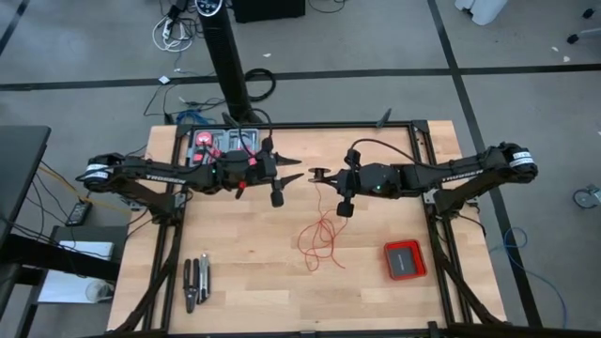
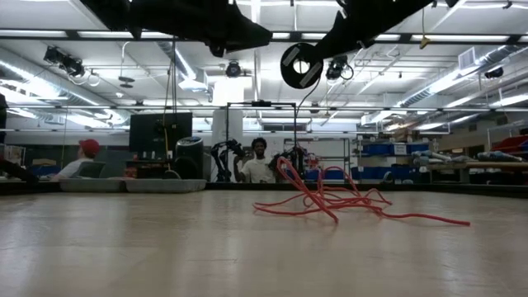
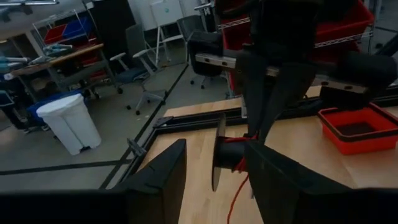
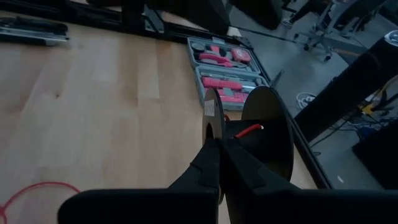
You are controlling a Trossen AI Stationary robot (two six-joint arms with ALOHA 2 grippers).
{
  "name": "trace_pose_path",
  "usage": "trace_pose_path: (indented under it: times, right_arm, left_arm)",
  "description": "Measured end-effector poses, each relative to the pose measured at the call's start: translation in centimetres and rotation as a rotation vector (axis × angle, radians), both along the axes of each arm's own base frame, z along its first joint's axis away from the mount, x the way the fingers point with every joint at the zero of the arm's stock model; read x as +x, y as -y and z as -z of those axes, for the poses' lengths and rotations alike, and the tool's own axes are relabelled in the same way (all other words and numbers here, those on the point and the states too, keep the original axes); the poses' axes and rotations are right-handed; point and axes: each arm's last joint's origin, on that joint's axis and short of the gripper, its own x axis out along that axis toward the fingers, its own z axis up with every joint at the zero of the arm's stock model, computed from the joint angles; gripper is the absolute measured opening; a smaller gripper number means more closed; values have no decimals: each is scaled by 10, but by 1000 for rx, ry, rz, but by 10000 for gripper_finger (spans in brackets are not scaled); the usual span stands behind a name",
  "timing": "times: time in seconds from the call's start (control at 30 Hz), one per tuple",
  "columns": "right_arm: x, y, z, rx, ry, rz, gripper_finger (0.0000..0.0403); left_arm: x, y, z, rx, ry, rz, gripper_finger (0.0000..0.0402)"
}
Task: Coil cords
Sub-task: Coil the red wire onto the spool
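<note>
A small black spool (image 1: 319,175) hangs above the middle of the table, with my right gripper (image 1: 331,176) shut on it. The thin red cord (image 1: 319,239) lies in loose loops on the wood below. One strand rises to the spool's core (image 4: 249,130), where a little red shows. My left gripper (image 1: 293,166) stands open just left of the spool, pointing level at it and touching nothing. In the left wrist view the spool (image 3: 219,152) shows just beyond its two fingertips. The low view shows the spool (image 2: 301,66) high above the cord's loops (image 2: 330,200). My right gripper pinches the rim of one of the spool's flanges (image 4: 211,127) between its two shut fingers. The fingers come from the table's right, slanting a little downward. The spool is lifted clear of the table with its flanges upright, and the cord hangs slack below it.
A red square box (image 1: 405,259) sits near the right front. An open tool case (image 1: 218,145) lies at the far left under my left arm, and pliers (image 1: 195,282) lie near the left front. People sit in the room beyond the table.
</note>
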Motion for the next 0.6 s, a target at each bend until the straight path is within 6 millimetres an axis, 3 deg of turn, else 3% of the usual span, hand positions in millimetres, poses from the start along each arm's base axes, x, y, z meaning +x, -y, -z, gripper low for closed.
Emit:
trace_pose_path:
  times: [0.13, 0.3, 0.6]
  right_arm:
    - [0, 3, 1, 14, 4, -8, 1]
    - [-2, 11, 17, 31, 24, -12, 1]
    - [-4, 26, 29, 72, 38, -32, 3]
  left_arm:
    - [6, -1, 11, -3, -34, 1, 168]
    - [15, -6, 24, -12, -52, 30, 168]
    - [7, -20, 32, -68, 26, 76, 168]
